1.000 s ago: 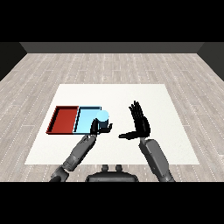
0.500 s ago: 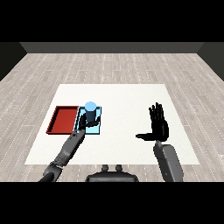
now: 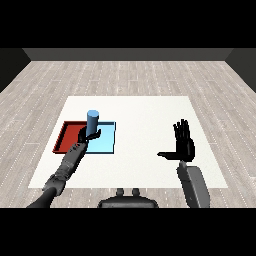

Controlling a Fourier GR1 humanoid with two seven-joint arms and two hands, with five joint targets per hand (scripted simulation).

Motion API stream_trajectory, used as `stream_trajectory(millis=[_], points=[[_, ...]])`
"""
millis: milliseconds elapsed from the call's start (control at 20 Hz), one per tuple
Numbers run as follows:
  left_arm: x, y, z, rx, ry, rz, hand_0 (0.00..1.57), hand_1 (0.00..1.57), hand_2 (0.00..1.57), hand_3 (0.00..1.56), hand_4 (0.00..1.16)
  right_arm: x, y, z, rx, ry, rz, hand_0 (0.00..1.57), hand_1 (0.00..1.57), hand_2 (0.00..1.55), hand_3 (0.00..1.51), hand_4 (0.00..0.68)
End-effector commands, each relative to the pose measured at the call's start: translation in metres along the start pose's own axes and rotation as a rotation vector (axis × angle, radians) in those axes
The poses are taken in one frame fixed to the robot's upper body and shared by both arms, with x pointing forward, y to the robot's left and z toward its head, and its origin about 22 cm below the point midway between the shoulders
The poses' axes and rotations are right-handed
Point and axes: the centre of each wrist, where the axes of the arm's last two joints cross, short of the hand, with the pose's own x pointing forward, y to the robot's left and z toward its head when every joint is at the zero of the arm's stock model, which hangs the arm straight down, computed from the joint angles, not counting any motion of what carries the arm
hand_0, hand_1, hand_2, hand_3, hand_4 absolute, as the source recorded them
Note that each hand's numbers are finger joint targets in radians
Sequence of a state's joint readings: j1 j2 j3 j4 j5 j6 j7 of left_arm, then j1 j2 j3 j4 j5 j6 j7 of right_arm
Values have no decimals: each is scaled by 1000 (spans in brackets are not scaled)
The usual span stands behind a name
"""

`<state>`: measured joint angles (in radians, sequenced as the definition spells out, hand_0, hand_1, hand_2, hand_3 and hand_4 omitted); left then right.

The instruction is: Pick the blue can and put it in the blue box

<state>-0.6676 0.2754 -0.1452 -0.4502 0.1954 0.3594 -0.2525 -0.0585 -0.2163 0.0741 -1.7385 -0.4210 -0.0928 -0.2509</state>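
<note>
While held: the blue can (image 3: 92,122) stands upright in the left hand (image 3: 86,135), above the seam where the two trays meet.
Left hand: fingers curl round the can's lower part; most of the can rises free above them.
Right hand: the right hand (image 3: 183,144) hovers well apart over the white desk (image 3: 145,111), fingers straight and spread, thumb out to the side, holding nothing.
Blue tray: the light blue tray (image 3: 106,140) lies flat just right of the red tray (image 3: 65,136), the two side by side and touching.
Can position: whether its base already rests on a tray floor cannot be told, since the hand hides it.
Handling, as a judgement: a rigid, smooth-sided cylinder, probably light, and tall enough to tip over.
Where to hold: round the side wall, low to middle, as it is held here.
Placement care: set it down upright, well inside the blue tray.
</note>
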Motion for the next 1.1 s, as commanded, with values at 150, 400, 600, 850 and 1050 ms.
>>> stream_trajectory(millis=[150, 400, 600, 850, 1050], points=[[1, -14, -9, 32, 204, -138, 1571, 1571, 1536, 1413, 966, -17, -11, -4, -43, 42, -31, 0, 0, 0, 0, 0], [-19, -3, -4, -12, 275, -261, 1522, 1522, 1397, 1141, 906, -31, -17, -1, -59, 61, -11, 0, 0, 0, 0, 0], [-22, -28, 4, -68, 364, -286, 1528, 1528, 1446, 726, 865, -21, -14, -21, -55, 51, -29, 0, 0, 0, 0, 0], [-56, -26, 25, -94, 452, -160, 1571, 1571, 1487, 0, 633, -25, -16, -7, -36, 39, -21, 0, 0, 0, 0, 0], [-59, -26, 27, -83, 424, -310, 0, 0, 0, 0, 588, -28, -14, -1, -34, 31, -44, 0, 0, 0, 0, 0]])
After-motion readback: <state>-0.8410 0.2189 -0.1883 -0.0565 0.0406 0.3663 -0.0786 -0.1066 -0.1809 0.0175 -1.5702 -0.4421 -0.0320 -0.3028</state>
